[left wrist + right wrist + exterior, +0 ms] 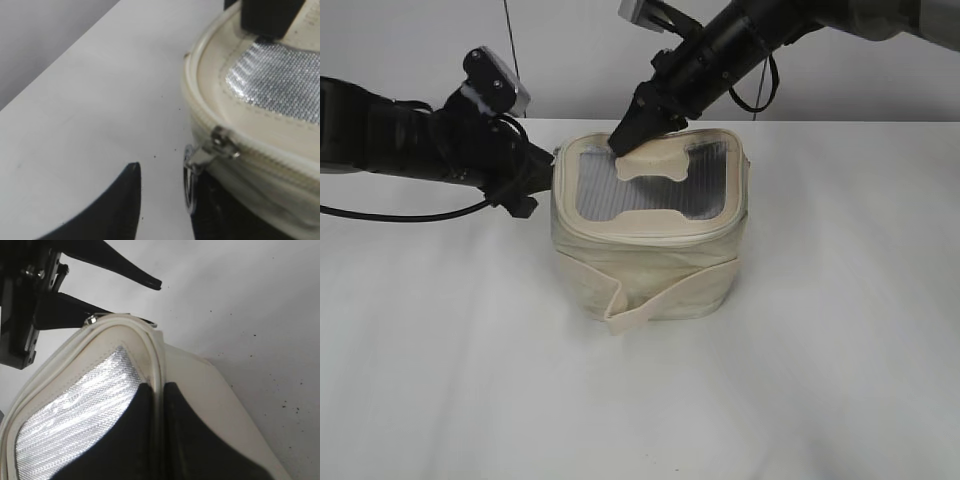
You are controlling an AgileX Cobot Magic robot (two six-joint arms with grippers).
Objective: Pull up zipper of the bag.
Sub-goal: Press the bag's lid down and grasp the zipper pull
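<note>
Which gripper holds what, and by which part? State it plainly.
The right gripper pinches the bag by its top rim at the zipper. The left gripper is open around the ring pull, gripping nothing yet.

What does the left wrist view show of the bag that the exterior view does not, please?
Only the left wrist view shows the silver slider on the zipper, its ring pull hanging at the bag's corner, between the open fingers of the left tool. Only the exterior view shows the whole bag and its strap band. Both show the grey mesh top and the white table.
</note>
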